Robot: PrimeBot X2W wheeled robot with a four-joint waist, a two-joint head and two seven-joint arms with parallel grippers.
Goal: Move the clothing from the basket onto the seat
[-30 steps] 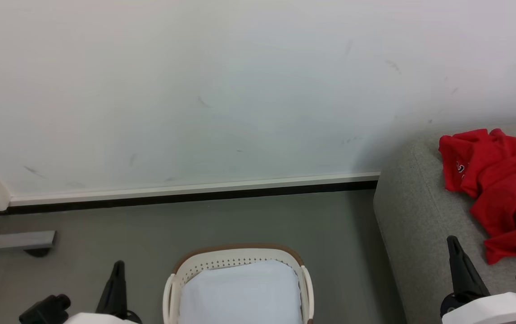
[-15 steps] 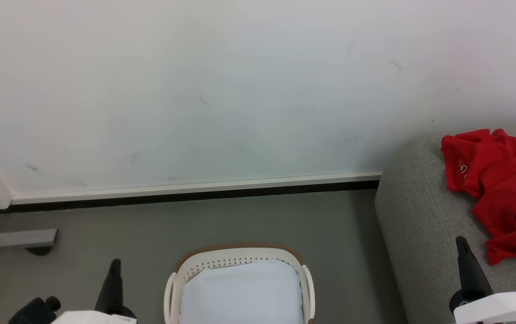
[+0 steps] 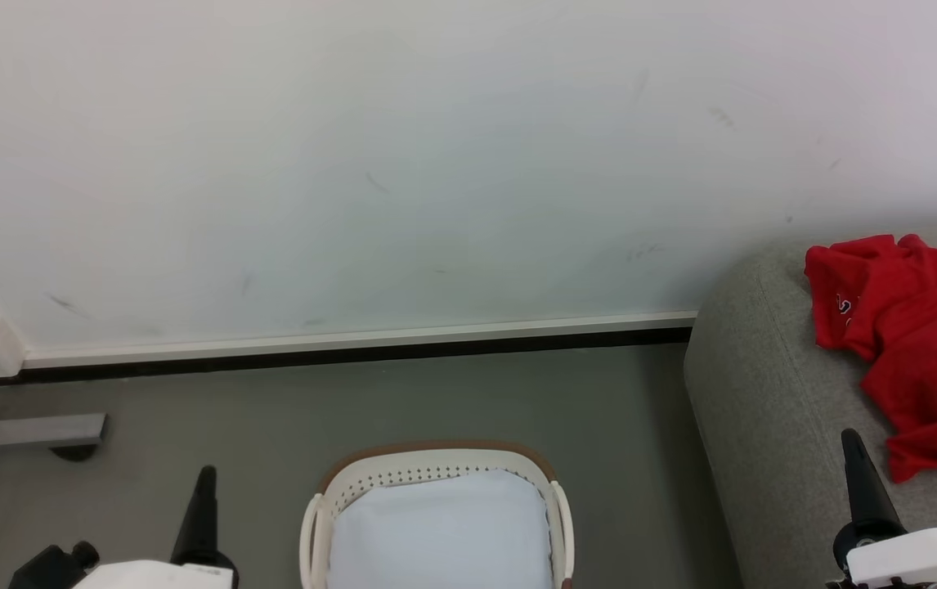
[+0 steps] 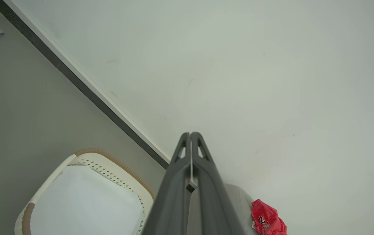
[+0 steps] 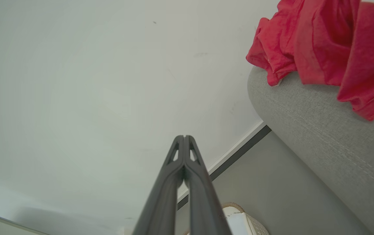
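Clothing (image 3: 918, 343) on the seat (image 3: 763, 409), right of the basket (image 3: 436, 466).

Gripper positions altered
Left gripper (image 3: 207, 474) is shifted slightly toward the lower left corner, right gripper (image 3: 849, 437) toward the lower right.

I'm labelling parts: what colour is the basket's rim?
Brown, topping the white perforated basket; clearest in the head view.
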